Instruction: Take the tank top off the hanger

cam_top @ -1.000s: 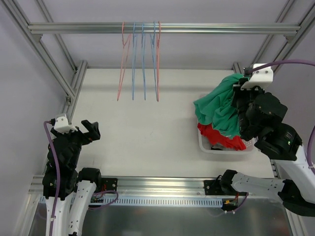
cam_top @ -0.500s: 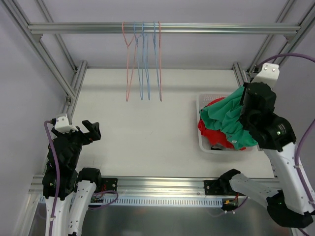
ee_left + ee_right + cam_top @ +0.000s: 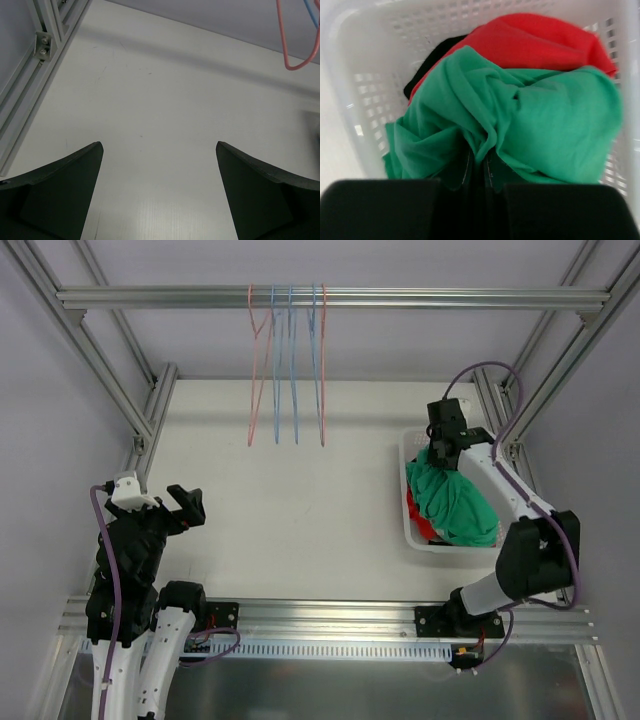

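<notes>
The green tank top (image 3: 530, 115) hides the right jaws' tips.

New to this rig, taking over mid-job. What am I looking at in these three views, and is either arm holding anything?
Two robot arms are bolted at the near edge of a white table. The overhead view looks down from behind them; the other two come from cameras on each wrist. The left gripper is open and empty above the table. The right gripper is shut on the green tank top, over a white basket that also holds a red garment and something black. Pink and blue wire hangers hang bare from the top rail.
</notes>
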Robot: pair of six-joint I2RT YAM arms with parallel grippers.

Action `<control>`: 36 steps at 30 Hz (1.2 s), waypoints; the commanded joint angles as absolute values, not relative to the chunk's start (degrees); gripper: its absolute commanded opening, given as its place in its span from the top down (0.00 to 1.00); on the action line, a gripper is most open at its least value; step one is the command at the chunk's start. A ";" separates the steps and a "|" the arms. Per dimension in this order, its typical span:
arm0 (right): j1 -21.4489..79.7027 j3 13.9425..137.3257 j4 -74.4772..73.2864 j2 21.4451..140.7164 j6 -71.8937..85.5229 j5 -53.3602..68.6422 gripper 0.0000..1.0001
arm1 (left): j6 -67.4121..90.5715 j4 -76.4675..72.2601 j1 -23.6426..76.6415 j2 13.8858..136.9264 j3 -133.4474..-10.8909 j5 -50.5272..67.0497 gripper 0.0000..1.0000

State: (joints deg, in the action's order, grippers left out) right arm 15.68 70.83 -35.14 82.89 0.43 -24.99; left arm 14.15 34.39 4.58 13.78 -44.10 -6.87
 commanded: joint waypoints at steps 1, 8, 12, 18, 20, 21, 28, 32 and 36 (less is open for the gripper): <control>12.57 65.76 -29.37 88.23 6.76 -20.57 1.00 | 13.45 32.70 5.18 13.71 -43.51 -6.42 0.01; 10.90 56.61 -23.82 92.11 9.58 -15.48 1.00 | 13.45 32.78 5.36 13.36 -43.68 -6.85 0.01; 10.81 56.07 -22.85 91.23 7.04 -12.05 0.98 | 13.71 32.96 5.45 13.01 -43.68 -8.70 0.01; 10.81 60.80 -26.70 82.80 2.38 -11.60 0.50 | 13.80 33.22 5.45 14.76 -43.94 -8.62 0.01; 10.64 64.23 -30.73 82.18 0.54 -11.25 0.47 | 13.71 33.22 5.45 14.59 -43.95 -8.53 0.02; 10.55 65.99 -32.07 82.26 0.09 -11.25 0.45 | 13.71 33.31 5.45 14.50 -43.95 -8.53 0.01; 10.28 76.99 -40.07 81.31 -3.69 -13.80 0.25 | 14.15 33.40 5.45 16.34 -44.47 -9.31 0.01; 10.28 79.53 -43.32 76.30 -4.65 -13.62 0.18 | 15.38 33.49 5.10 21.08 -47.36 -8.53 0.01; 10.98 79.99 -46.58 68.58 -7.55 -12.31 0.04 | 15.38 33.92 4.31 26.71 -50.27 -8.70 0.01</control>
State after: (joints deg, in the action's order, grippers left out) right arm 10.70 76.97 -41.91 76.03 -4.19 -12.64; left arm 14.55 34.96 4.82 23.66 -46.87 -8.01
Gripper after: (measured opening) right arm 0.892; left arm 0.988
